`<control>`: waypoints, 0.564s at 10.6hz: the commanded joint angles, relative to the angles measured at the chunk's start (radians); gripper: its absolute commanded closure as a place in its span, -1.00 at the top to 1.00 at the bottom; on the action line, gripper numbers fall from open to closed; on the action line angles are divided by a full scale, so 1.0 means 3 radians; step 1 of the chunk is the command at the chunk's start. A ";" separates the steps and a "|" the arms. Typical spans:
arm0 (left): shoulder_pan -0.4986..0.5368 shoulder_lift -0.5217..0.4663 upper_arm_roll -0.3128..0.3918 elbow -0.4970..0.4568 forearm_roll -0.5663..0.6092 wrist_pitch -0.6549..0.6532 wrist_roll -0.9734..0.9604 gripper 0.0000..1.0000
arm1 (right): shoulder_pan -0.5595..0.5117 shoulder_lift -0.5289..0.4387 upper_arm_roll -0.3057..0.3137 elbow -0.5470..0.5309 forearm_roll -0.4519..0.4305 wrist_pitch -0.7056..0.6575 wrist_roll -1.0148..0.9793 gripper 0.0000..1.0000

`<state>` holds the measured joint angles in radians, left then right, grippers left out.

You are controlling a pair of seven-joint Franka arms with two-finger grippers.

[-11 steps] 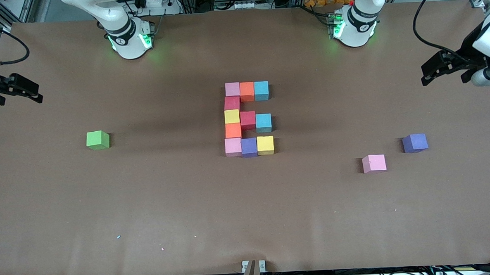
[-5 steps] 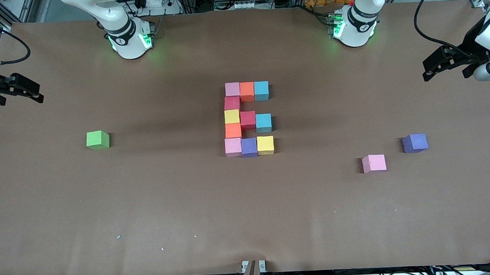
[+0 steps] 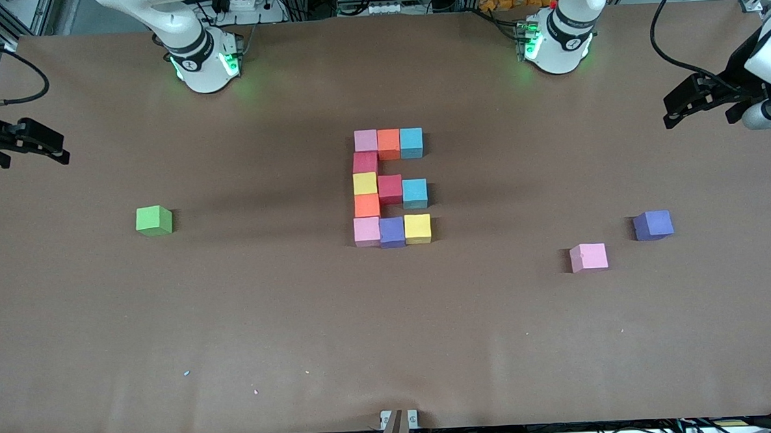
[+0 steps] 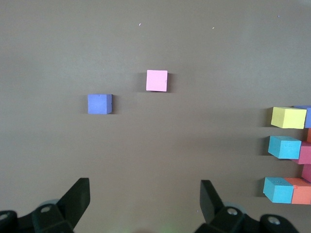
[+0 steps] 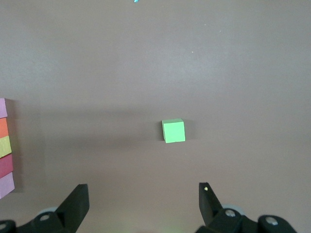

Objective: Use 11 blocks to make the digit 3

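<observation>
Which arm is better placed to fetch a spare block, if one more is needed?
Left, probably: the left claw hangs open at the end where the loose pink block and purple block lie. The right claw has only the green cube nearby.

Both arms are glossy white with black joint rings. Green lights glow at their bases. Black cables trail to black grippers.

The front camera sits high across the table (image 3: 233, 314), facing both robot bases and taking in the whole digit 3 (image 3: 391, 187). The left wrist camera looks straight down from well above, catching that figure's edge (image 4: 291, 160) plus two loose cubes. The right wrist camera also looks down, sharing the figure's column (image 5: 6, 148) and the green cube (image 5: 173, 130).
</observation>
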<state>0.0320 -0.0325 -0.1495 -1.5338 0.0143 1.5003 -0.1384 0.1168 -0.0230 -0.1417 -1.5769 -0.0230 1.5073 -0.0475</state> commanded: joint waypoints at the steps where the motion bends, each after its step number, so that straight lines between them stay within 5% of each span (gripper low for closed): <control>1: -0.0020 -0.0004 0.0038 -0.0011 -0.0063 -0.0016 0.0027 1.00 | 0.0030 0.0061 -0.0024 0.0102 0.0000 -0.0029 -0.0011 1.00; 6: -0.0045 0.0057 0.0043 0.0010 -0.0053 -0.0016 0.0037 1.00 | 0.0020 0.0102 -0.0024 0.0174 -0.0005 -0.0029 -0.0016 1.00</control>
<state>0.0301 -0.0199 -0.1476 -1.5353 0.0143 1.5004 -0.1376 0.1169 -0.0129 -0.1423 -1.5583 -0.0230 1.5094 -0.0475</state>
